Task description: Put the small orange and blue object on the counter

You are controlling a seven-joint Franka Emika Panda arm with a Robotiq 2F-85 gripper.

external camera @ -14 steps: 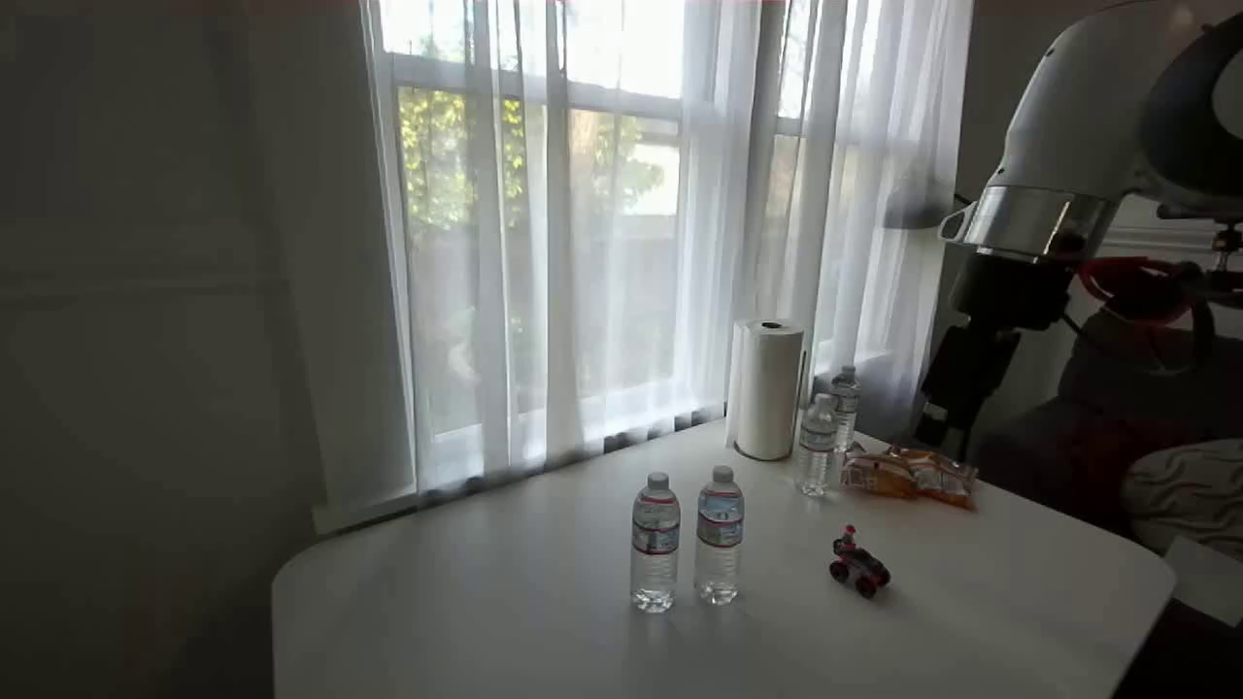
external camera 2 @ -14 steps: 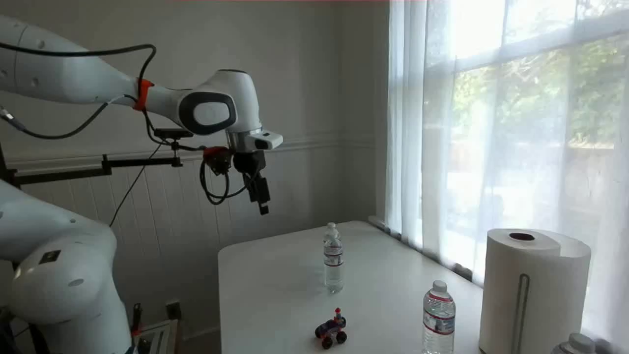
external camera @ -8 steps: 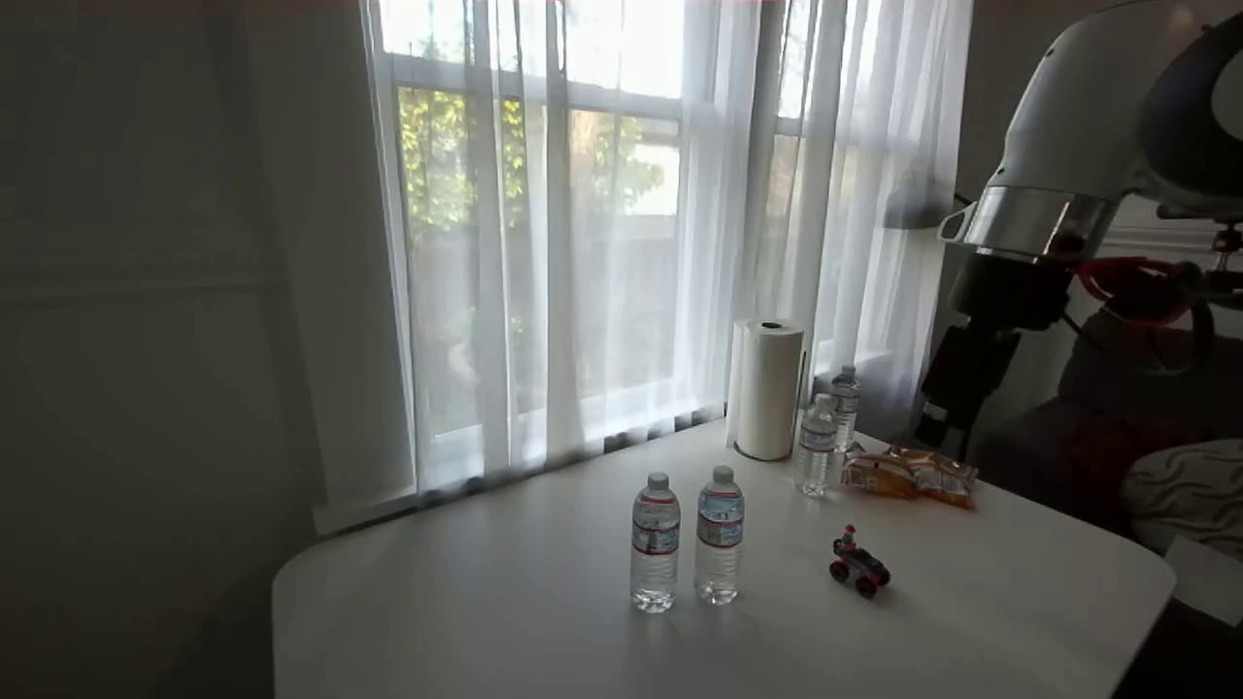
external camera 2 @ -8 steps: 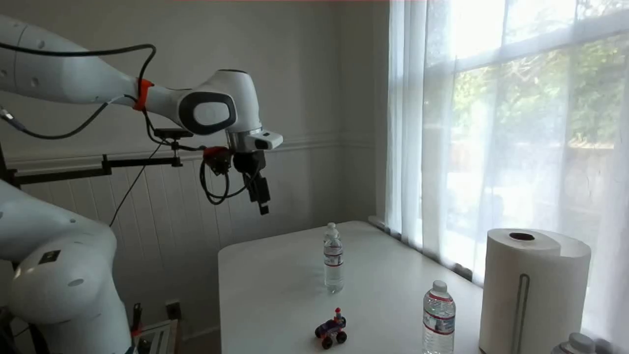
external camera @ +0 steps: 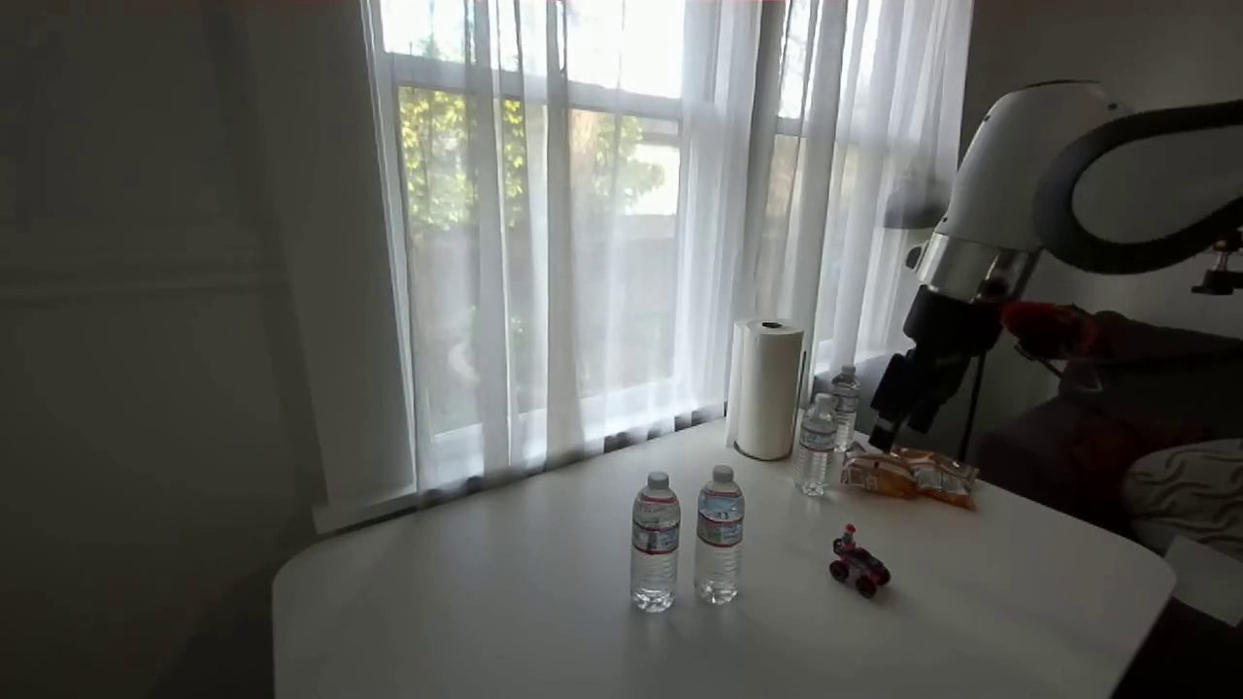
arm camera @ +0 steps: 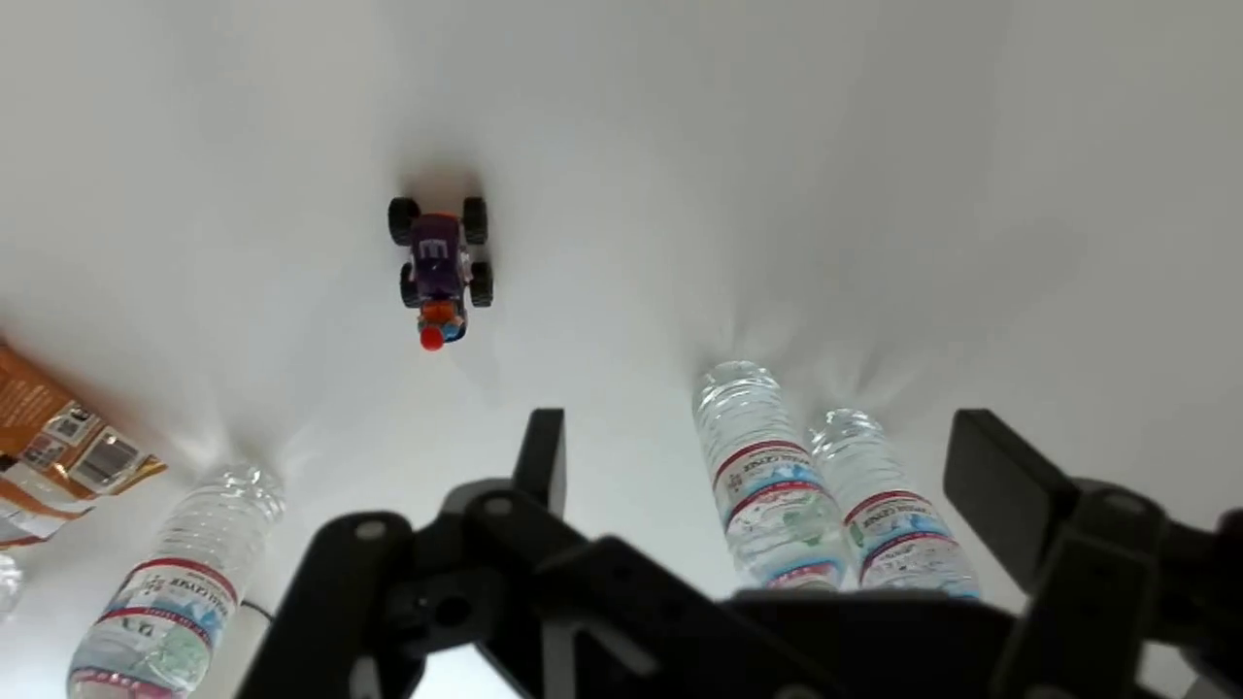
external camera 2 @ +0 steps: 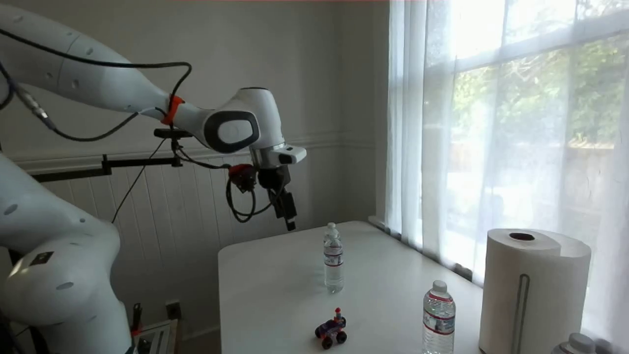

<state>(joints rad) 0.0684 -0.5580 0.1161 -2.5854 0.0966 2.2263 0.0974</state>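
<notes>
The small toy car with a dark purple body, orange and blue parts and a red top stands on its black wheels on the pale counter (external camera: 466, 602). It shows in both exterior views (external camera: 859, 566) (external camera 2: 331, 329) and at the upper left of the wrist view (arm camera: 440, 262). My gripper (external camera: 900, 429) is raised in the air, apart from the car; an exterior view shows it above the level of the bottle tops (external camera 2: 290, 223). In the wrist view my gripper (arm camera: 772, 461) is open, with its fingers wide apart and nothing held. Bottles show in the background between the fingers.
Two water bottles (external camera: 655, 544) (external camera: 719, 539) stand close together near the toy car. Further bottles (external camera: 816, 447) (external camera: 845, 408) stand by a paper towel roll (external camera: 767, 388). Orange snack packets (external camera: 913, 476) lie beside them. A curtained window borders the counter.
The arm has moved out over the counter and down, leftward in an exterior view and rightward in the other exterior view. The toy car, bottles and packets have not moved.
</notes>
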